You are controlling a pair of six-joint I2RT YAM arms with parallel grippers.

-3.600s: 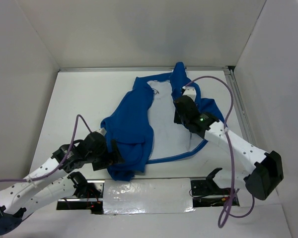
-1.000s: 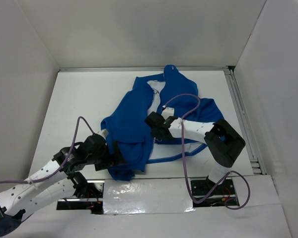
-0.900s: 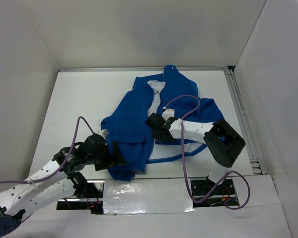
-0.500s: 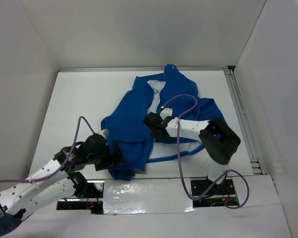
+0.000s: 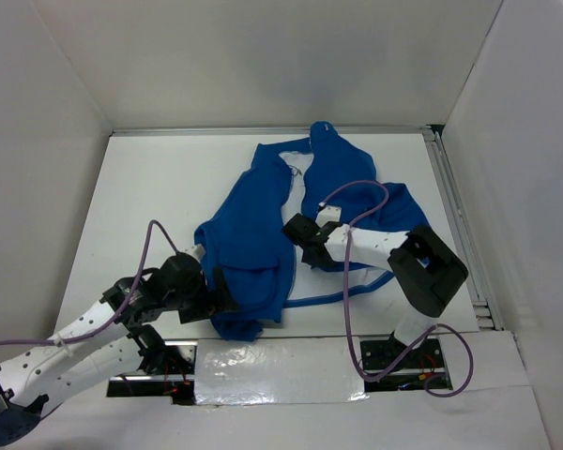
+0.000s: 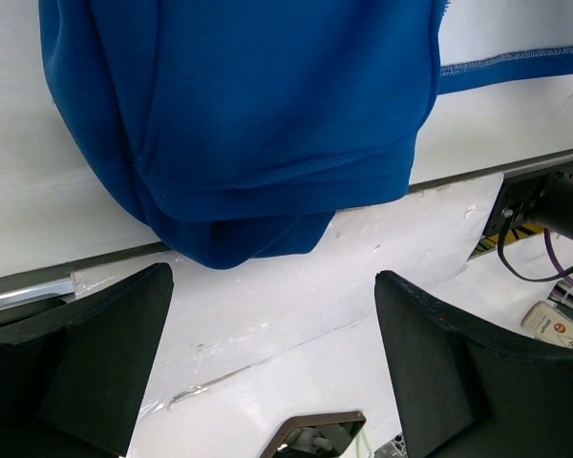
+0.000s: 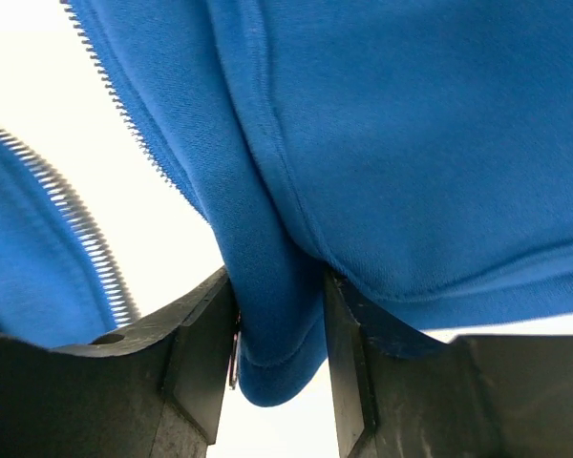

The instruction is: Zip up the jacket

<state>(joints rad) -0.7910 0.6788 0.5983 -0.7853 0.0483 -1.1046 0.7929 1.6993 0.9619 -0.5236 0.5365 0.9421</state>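
- Your right claw (image 7: pixel 277 291) is clamped on a fold of the jacket (image 7: pixel 411 143) front edge. Blue cloth fills the gap and touches both fingers.
- Zipper teeth (image 7: pixel 103 250) run just left of that claw, outside the grip.
- Your left claw (image 6: pixel 272 286) is wide open, with nothing between the fingers.
- The hem (image 6: pixel 267 181) sits bunched just ahead of the left claw; you can't tell if it touches.
- From above, the jacket lies front-open on the table (image 5: pixel 150 187), its lower corner at the left claw and its front edge at the right.
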